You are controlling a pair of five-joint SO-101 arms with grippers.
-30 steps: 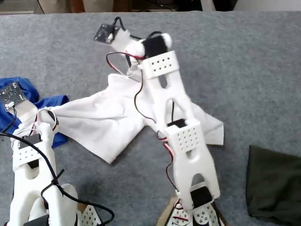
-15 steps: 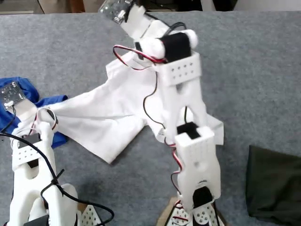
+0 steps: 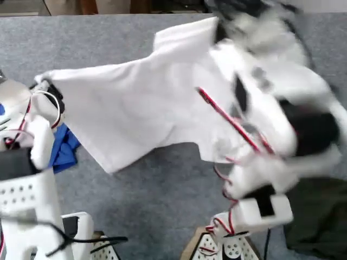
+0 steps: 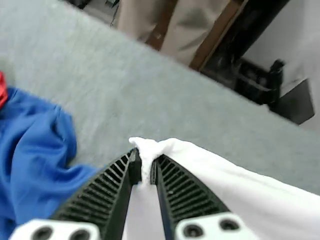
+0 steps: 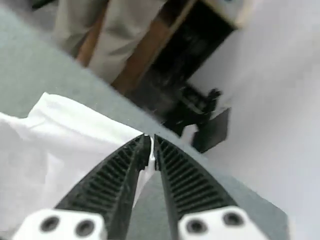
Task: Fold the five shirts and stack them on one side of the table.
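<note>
"Gripping what, the left gripper (image 4: 142, 161)?"

"A bunched tip of the white shirt (image 4: 225, 182). Its ribbed black fingers (image 4: 112, 185) are clamped on it, and a little knob of cloth pokes out past their tips."

"And the right gripper (image 5: 150, 142)?"

"Clenched too, on a thin edge of the same shirt. The rest of the cloth falls away to one side of its fingers."

"So where does the shirt sit between them?"

"From above it is spread wide and held up between the two arms. One corner is at the left arm. The far edge is up by the right arm, which is blurred. The lower hem hangs over the grey table (image 3: 135, 216)."

"Anything nearby?"

"A crumpled blue shirt (image 3: 64, 149) lies on the table just beside the left arm, partly under the white one. A dark green shirt (image 3: 320, 216) lies well apart, at the table's edge on the right arm's side."
</note>
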